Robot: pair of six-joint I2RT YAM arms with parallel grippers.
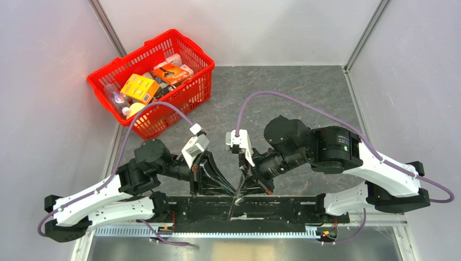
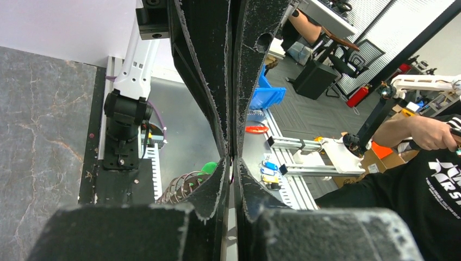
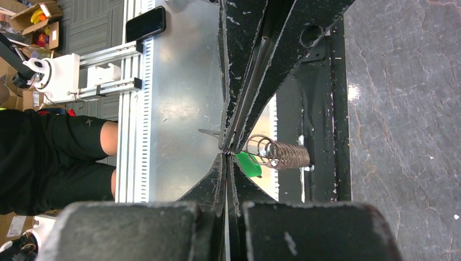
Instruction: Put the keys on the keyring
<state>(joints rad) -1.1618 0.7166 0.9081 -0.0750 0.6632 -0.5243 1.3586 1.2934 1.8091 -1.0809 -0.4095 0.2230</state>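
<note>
The black two-finger right gripper (image 3: 227, 156) is pressed fully together. It meets, tip to tip, the black left gripper (image 2: 231, 163), whose jaws are also shut. What either one pinches cannot be told. The dark grey coiled-wire keyring (image 3: 280, 154) sits just beside those tips, with the small green-headed silvery key (image 3: 249, 164) against its end.

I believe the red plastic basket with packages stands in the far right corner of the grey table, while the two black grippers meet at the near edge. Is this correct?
Not fully. The red plastic basket stands in the far left corner of the grey table, as the top external view shows. The left gripper and right gripper do meet at the near edge.
</note>
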